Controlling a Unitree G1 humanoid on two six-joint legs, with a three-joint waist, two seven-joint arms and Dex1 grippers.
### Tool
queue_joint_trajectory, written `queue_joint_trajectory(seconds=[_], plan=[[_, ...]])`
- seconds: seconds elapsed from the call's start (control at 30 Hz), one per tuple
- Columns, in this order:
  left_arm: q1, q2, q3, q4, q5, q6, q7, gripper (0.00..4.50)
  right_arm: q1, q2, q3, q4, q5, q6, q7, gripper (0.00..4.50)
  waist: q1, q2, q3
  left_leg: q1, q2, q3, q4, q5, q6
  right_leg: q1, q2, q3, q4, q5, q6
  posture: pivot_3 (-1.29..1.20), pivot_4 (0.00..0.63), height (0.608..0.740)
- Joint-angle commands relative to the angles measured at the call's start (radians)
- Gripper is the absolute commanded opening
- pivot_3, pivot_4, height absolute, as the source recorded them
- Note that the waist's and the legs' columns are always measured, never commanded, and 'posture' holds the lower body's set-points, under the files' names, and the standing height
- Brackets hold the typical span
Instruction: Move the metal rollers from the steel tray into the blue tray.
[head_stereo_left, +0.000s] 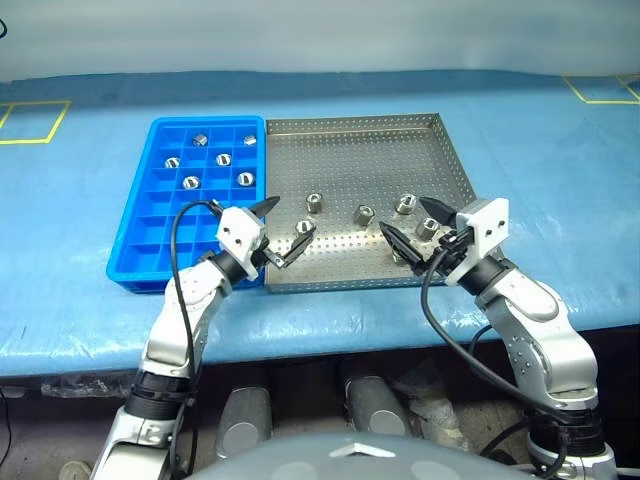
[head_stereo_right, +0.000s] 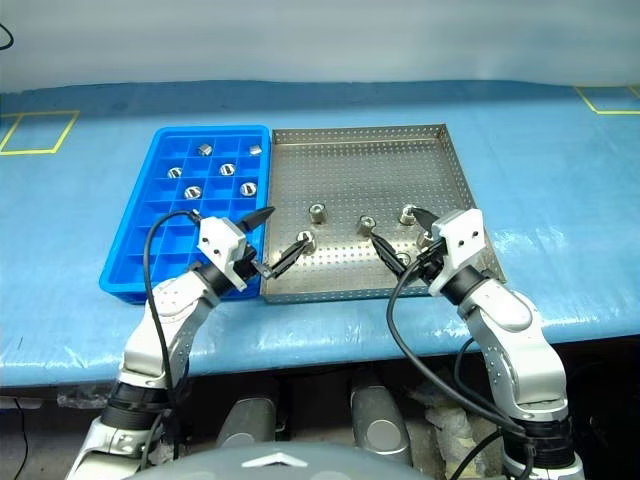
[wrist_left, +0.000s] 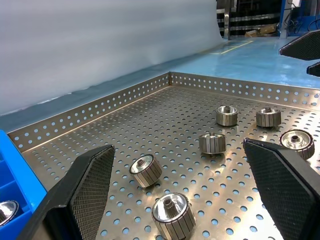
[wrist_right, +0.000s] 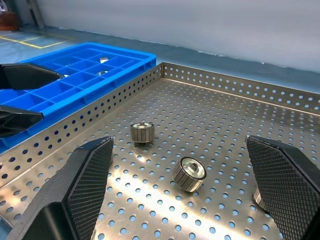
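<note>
**Rollers half shifted, both end effectors empty**

Six small shiny metal rollers (head_stereo_left: 219, 160) sit in the bright blue compartment tray (head_stereo_left: 137, 262). Six remain on the perforated steel tray (head_stereo_left: 350, 150), between and just ahead of the left end effector (head_stereo_left: 285, 231) and right end effector (head_stereo_left: 414, 228), both spread wide and empty.

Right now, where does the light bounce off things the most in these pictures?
Right wrist view: bright glare patches on the steel tray floor near the tipped roller. Left wrist view: shiny highlight on the nearest roller.
</note>
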Motion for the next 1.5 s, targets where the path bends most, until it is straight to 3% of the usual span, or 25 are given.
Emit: queue_joint_trajectory(seconds=[0.03,0.67,0.93,1.13,1.5], plan=[[-0.021,0.004,0.005,-0.010,-0.002,0.002,-0.003,4.50,-0.008,-0.001,-0.022,-0.020,0.016,-0.008,-0.005,4.48,-0.001,0.000,0.000,0.000,0.000,0.000,0.000,0.000,0.000,0.000,0.000,0.000,0.000,0.000,0.000,-0.09,0.150,0.740],[-0.096,-0.016,-0.003,0.023,0.053,0.089,0.079,4.50,-0.012,0.013,-0.029,-0.007,0.043,-0.003,-0.023,4.48,-0.010,0.000,0.000,0.000,0.000,0.000,0.002,0.000,0.000,0.001,0.000,0.000,0.000,0.001,0.001,-0.10,0.150,0.740],[-0.254,-0.007,-0.044,0.032,0.043,0.335,0.053,4.50,-0.005,0.032,-0.039,0.000,0.053,-0.009,-0.048,4.48,-0.015,0.000,0.000,-0.001,0.000,-0.001,0.003,0.000,0.000,0.001,0.000,0.000,0.000,0.001,0.002,-0.11,0.150,0.740],[-0.370,-0.010,-0.064,0.168,0.057,0.543,0.068,4.50,0.007,0.047,-0.033,0.000,0.044,-0.022,-0.064,4.48,-0.035,0.000,0.000,0.000,-0.001,-0.001,0.004,0.000,0.000,0.002,0.000,0.000,0.000,0.002,0.003,-0.13,0.150,0.740],[-0.412,-0.034,-0.062,0.214,0.034,0.740,0.087,4.50,0.045,0.054,-0.035,-0.020,0.039,-0.028,-0.084,4.48,-0.056,0.000,0.000,-0.001,0.000,-0.001,0.003,0.000,0.000,0.001,0.000,0.001,0.001,0.004,0.006,-0.16,0.150,0.740]])
